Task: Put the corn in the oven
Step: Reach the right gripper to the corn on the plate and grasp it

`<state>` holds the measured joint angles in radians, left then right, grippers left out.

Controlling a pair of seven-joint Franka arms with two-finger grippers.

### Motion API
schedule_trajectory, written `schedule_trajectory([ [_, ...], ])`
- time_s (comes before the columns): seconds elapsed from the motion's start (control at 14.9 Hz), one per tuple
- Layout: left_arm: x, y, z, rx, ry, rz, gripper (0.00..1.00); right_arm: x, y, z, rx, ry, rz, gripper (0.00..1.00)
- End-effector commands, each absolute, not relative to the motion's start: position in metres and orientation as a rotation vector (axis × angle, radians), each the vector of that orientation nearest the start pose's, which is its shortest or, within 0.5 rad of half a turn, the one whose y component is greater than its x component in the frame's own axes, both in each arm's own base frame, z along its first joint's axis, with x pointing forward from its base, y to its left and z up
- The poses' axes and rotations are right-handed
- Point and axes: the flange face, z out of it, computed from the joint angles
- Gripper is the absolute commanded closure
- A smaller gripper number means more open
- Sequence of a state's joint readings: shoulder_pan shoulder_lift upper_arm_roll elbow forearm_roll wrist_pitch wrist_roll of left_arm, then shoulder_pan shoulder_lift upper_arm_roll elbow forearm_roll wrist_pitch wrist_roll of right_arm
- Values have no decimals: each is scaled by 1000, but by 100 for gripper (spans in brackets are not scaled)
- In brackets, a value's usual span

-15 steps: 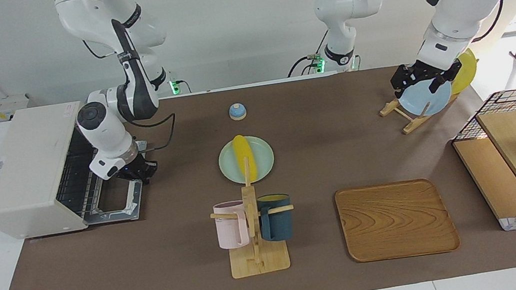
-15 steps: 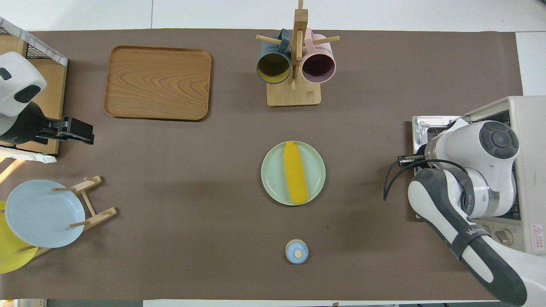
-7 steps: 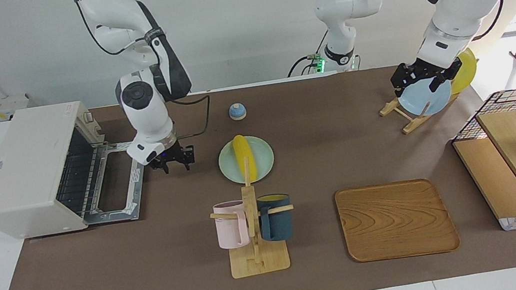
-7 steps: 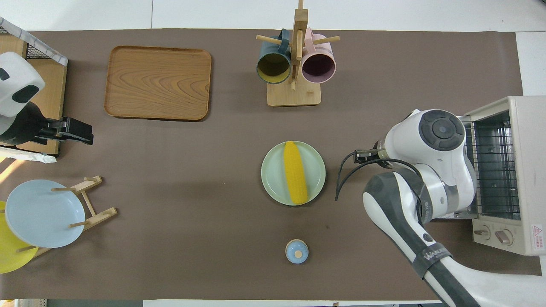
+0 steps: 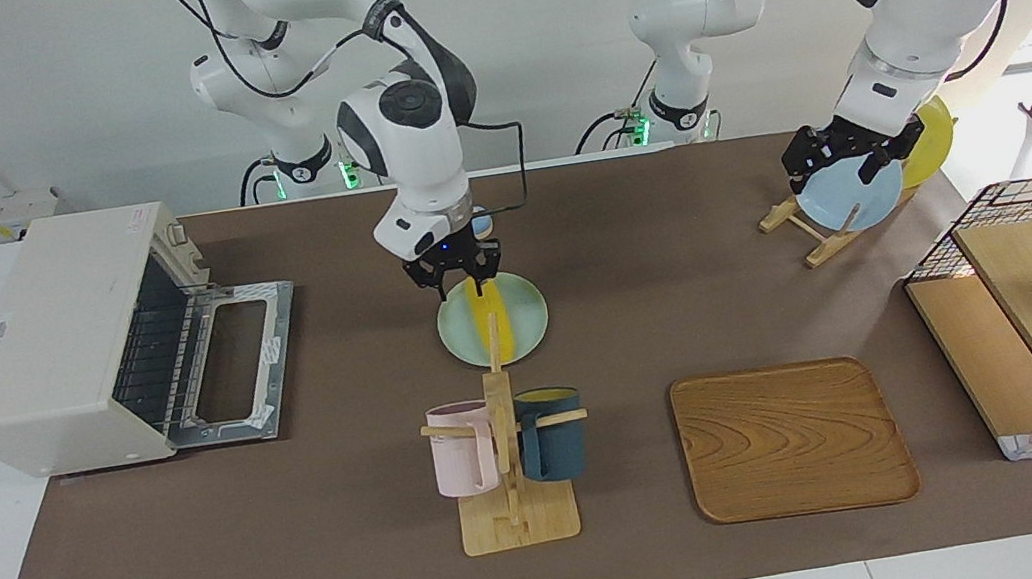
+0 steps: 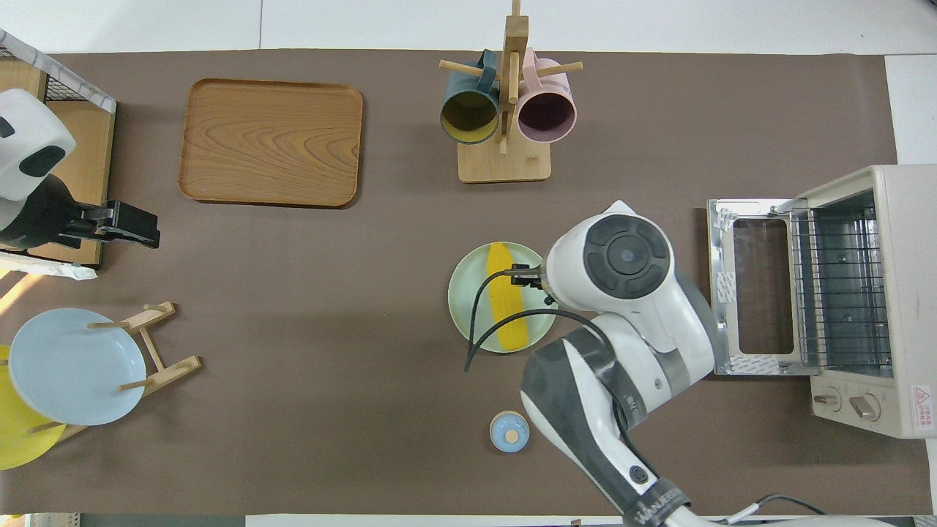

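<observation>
Hovering over the pale green plate [image 5: 526, 323], my right hand [image 5: 455, 276] hangs just above the robot-ward end of the corn [image 5: 490, 318], its dark fingers parted around empty air and gripping nothing; I cannot tell whether a fingertip brushes the cob. The corn is a smooth, bright yellow cob, long and tapering, lying lengthwise across the round, glossy plate near the middle of the brown matte tabletop [image 5: 306, 521]. Toward my right arm's end sits the oven [image 5: 68, 337], a boxy off-white toaster oven with its door folded flat down in front, the wire rack bare inside. My left hand [image 5: 847, 162] waits over the light blue plate [image 5: 851, 197] standing on edge in a small wooden rack [image 5: 794, 220], a yellow plate [image 5: 929, 140] beside it; its fingers are spread wide and hold nothing. Farther from me than the corn stands a wooden mug tree [image 5: 512, 492] with a pink mug [image 5: 461, 449] and a dark teal mug [image 5: 552, 434] hung on its pegs. Beside it lies a rectangular wooden tray [image 5: 792, 437] with rounded corners and bold grain. A small blue domed bell [image 6: 509, 431] sits nearer to me than the plate.
</observation>
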<state>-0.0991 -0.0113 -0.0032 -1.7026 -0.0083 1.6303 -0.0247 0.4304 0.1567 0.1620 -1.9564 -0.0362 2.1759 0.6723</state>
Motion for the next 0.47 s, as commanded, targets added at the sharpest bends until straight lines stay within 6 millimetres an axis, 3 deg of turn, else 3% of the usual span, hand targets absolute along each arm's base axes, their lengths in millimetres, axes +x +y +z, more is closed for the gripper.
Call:
schedule_trajectory([
  [0.0,545,-54,579,-3155,121,94,0,500,393,384,-3091,202,-86,47],
  [0.13,545,-54,579,-3154,121,96,0,496,422,356,-3069,248,-97,46],
  [0.4,545,-54,579,-3154,121,96,0,495,424,332,-3056,245,-105,43],
])
